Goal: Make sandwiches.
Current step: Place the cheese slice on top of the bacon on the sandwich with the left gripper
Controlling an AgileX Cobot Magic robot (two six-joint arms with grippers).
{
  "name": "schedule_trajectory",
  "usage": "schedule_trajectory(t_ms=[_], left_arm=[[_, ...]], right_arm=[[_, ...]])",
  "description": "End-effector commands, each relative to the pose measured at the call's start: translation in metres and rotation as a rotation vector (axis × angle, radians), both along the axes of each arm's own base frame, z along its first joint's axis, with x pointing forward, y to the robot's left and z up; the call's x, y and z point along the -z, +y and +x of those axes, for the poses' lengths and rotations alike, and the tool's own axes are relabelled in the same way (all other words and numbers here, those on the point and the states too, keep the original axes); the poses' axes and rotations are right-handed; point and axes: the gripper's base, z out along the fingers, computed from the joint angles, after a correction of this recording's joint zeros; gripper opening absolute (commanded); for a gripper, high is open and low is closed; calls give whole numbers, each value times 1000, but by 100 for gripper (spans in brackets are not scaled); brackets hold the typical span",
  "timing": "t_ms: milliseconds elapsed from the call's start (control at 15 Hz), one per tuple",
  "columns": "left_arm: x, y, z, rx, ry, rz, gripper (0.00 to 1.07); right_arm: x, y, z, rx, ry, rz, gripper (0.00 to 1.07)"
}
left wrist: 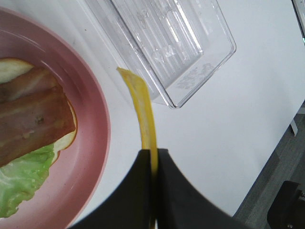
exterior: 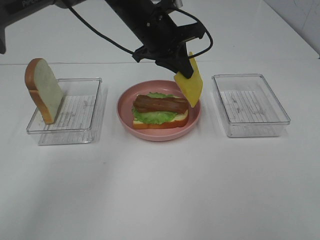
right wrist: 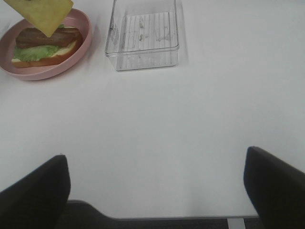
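Yellow cheese [exterior: 189, 84] hangs corner-down, pinched at its top in the left claw [exterior: 182, 70], just up and right of the stack [exterior: 159, 114] on the plate [exterior: 125, 107] at frame centre. The meat [exterior: 160, 103] runs left-right, so the drop lies down-left. The right claw [right wrist: 157, 191] gapes apart (farther off, I judge).

Counted:
- one cheese, one meat, one lettuce [exterior: 147, 118]
- two slices: base slice [exterior: 160, 123] and spare slice [exterior: 44, 90], which leans in the left tray [exterior: 80, 112]
- two trays, with the right tray [exterior: 250, 105]

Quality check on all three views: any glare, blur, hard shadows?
Exterior high: soft even light, only faint shadows beside the pink plate, no obvious blur. Left wrist: left gripper and the near end of the cheese slice are soft; plate rim has a sheen. Right wrist: white table nearly blown out, right gripper dark and defocused.
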Motion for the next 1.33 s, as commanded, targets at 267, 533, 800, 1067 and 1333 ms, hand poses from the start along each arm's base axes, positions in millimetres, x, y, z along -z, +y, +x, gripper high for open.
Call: schedule_trajectory(t_ms=[267,533,800,1067,1333], left_arm=[[38,0,-2,82,92,64,0],[41,11,9,30,59,90,0],[40,17,19,-32,24,71,0],[54,24,30,-86,26,48,0],[61,26,30,-85,29,72,0]], right_arm=[[1,0,-3,1,-34,-4,94],[1,0,-3,1,-34,-4,94],[1,0,-3,1,-35,-4,94],[1,0,-3,1,-35,-4,94],[1,0,-3,1,-35,-4,94]])
